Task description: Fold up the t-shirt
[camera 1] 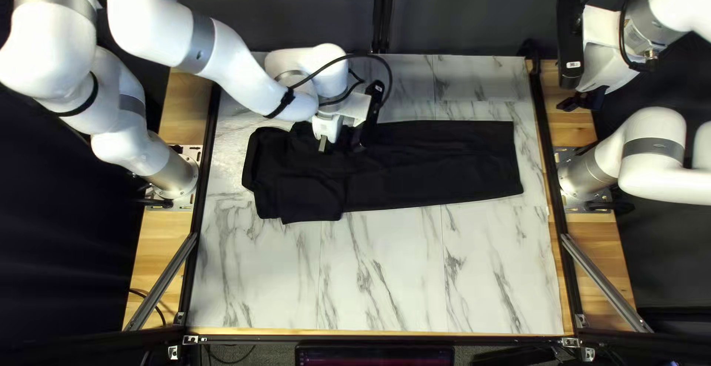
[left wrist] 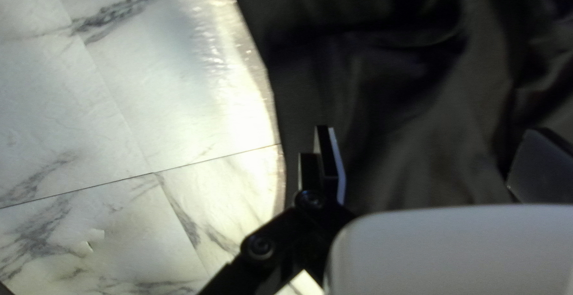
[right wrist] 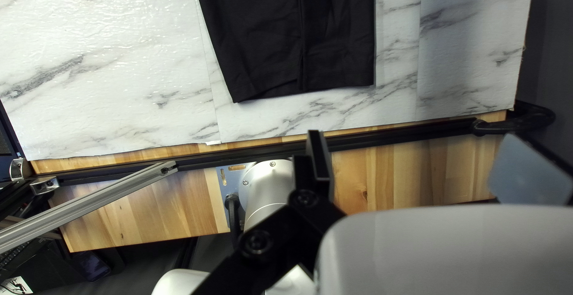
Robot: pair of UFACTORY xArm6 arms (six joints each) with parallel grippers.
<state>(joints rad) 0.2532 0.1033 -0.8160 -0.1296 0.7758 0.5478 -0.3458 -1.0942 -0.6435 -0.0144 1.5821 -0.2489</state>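
Poised with left pincer (left wrist: pixel 432 133) open over the rumpled end of a black shirt (camera 1: pixel 437 162), laid lengthwise across the table (camera 1: pixel 444 277), nearer its far edge. Raised beyond the rail (right wrist: pixel 388 137) with right pincer (right wrist: pixel 418 137) open, well apart from cloth. Probably light, limp and hardly slippery (cotton, at a guess), likely to sag if lifted by one point. Best taken at both ends, layers pinched together. Needs care beside the rail, at the right of the top left view; offers most room toward the near edge.
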